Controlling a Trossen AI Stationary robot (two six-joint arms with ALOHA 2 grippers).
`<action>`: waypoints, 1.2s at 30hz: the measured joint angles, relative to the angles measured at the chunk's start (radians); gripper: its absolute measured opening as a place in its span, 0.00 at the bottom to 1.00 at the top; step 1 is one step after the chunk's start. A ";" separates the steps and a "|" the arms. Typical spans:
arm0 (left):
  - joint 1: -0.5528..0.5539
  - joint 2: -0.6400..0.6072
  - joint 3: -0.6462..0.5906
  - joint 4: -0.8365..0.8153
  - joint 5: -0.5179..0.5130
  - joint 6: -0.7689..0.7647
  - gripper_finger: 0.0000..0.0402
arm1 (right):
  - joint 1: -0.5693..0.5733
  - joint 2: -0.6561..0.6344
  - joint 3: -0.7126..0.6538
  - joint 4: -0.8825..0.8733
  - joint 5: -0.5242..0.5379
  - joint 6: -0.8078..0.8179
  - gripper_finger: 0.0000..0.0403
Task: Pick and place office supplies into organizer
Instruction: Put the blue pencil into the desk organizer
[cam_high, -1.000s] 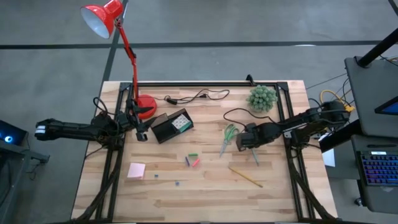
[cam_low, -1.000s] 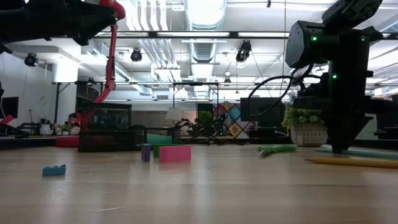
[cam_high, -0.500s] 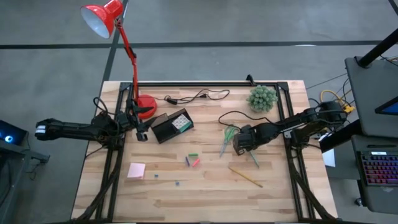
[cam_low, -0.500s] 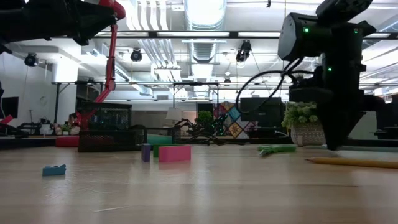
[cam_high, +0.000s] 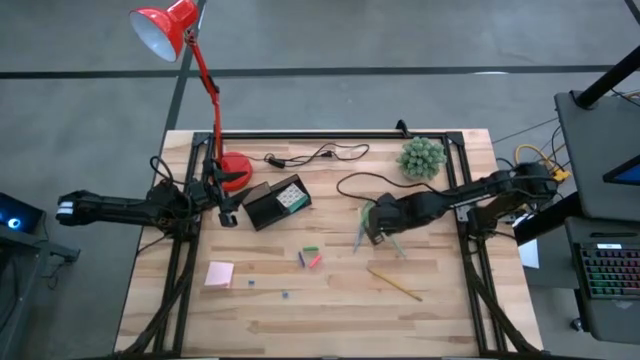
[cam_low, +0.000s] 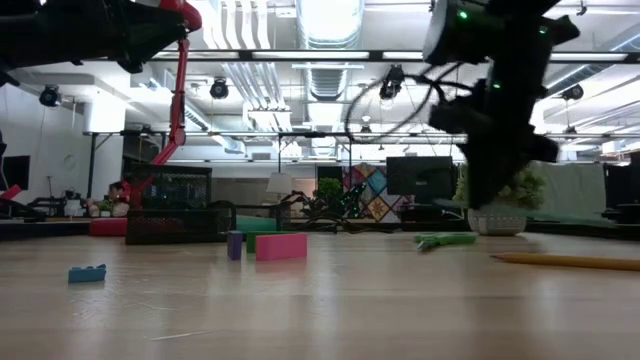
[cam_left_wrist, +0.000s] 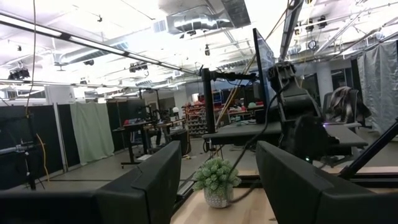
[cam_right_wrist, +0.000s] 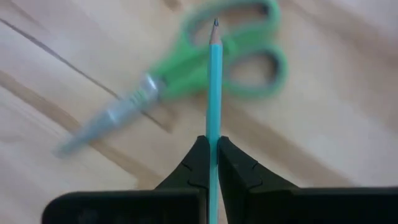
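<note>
Right end effector (cam_high: 372, 232) is clamping a teal pencil (cam_right_wrist: 214, 93), fingers (cam_right_wrist: 239, 165) closed tight on its shaft, point sticking out forward; it is hovering above the green-handled scissors (cam_right_wrist: 205, 68), off the bench (cam_high: 330, 310), with the arm reaching in low from the bench's right edge and the wrist tilting. Scissors are lying flat to the right of the organizer (cam_high: 275, 203), well apart from it. Left end effector (cam_high: 226, 213) is sitting just left of the organizer, arm stretching flat in from the left edge, fingers (cam_left_wrist: 155, 180) half open with nothing between them. Pink sticky-note pad (cam_high: 220, 273) is lying below-left of the organizer near the front; small red and green pieces (cam_high: 311, 257) are lying just in front of the organizer; wooden pencil (cam_high: 394, 284) is resting front-right, well away. Red lamp base (cam_high: 235, 168) is standing just behind the organizer, plant ball (cam_high: 421, 157) far right of it.
</note>
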 joint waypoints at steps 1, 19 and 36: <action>0.000 -0.001 0.000 0.000 0.000 0.000 0.49 | -0.004 0.000 0.007 0.024 0.014 -0.026 0.02; 0.000 -0.001 0.001 0.000 0.000 0.000 0.49 | -0.121 0.002 0.061 0.623 0.049 -0.591 0.02; 0.000 -0.146 0.052 -0.316 -0.001 -0.113 0.49 | -0.243 0.083 0.060 1.128 -0.095 -0.926 0.02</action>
